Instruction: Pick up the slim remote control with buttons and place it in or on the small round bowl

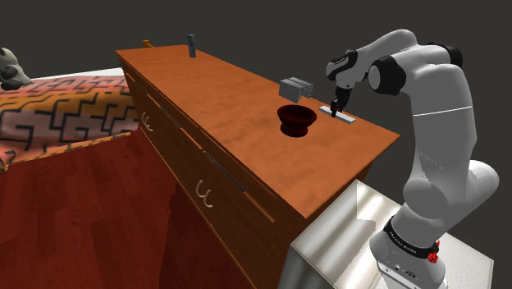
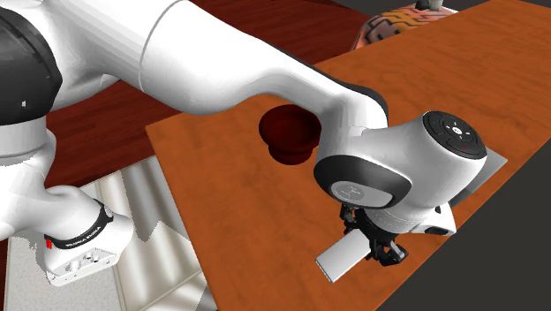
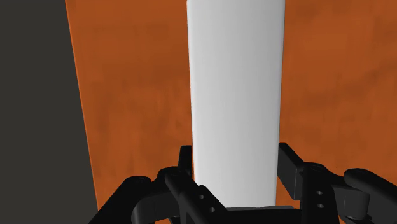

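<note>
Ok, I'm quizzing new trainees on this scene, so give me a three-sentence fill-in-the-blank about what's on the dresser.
1. The bowl is dark ___.
2. The gripper clasps the slim ___ between its fingers.
3. That object lies on the dresser top, not in the ___.
Missing words: red; remote; bowl.
</note>
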